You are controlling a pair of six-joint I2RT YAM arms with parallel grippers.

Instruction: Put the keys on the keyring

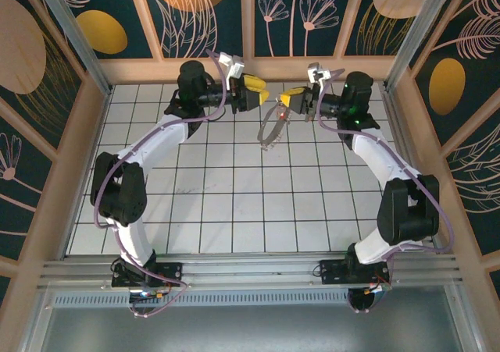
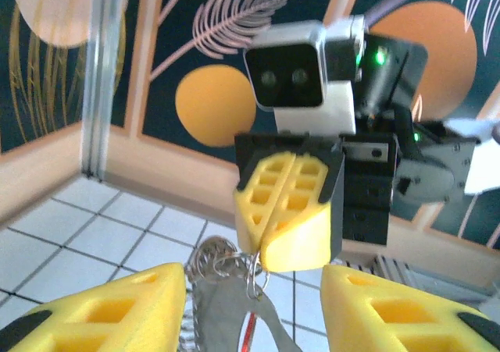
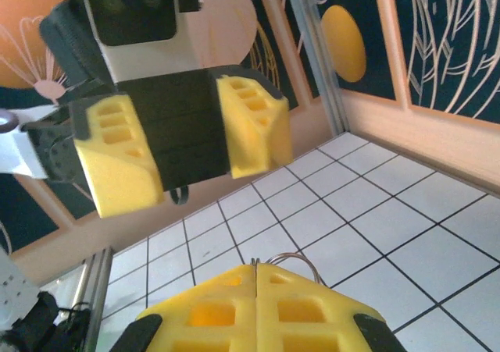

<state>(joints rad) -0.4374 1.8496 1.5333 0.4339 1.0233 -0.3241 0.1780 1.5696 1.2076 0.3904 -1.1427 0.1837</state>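
Observation:
My right gripper (image 1: pixel 284 100) hangs above the far middle of the tiled floor, shut on a thin wire ring (image 3: pixel 301 260) at the top of the keyring (image 1: pixel 271 129). The silvery loop dangles below it. In the left wrist view, small rings (image 2: pixel 209 260) and a grey band hang under the right gripper's closed yellow fingertips (image 2: pixel 281 243), with the key's red part (image 2: pixel 248 332) beneath. A red speck of the key (image 1: pixel 280 115) shows just below the right gripper. My left gripper (image 1: pixel 262 95) faces it a short way to the left, open, holding nothing (image 2: pixel 251 280).
The white tiled floor (image 1: pixel 234 204) is bounded by a wooden rim and patterned dark walls (image 1: pixel 211 8) close behind both grippers. Both arms arch in from the near edge, where a metal rail (image 1: pixel 250 270) runs.

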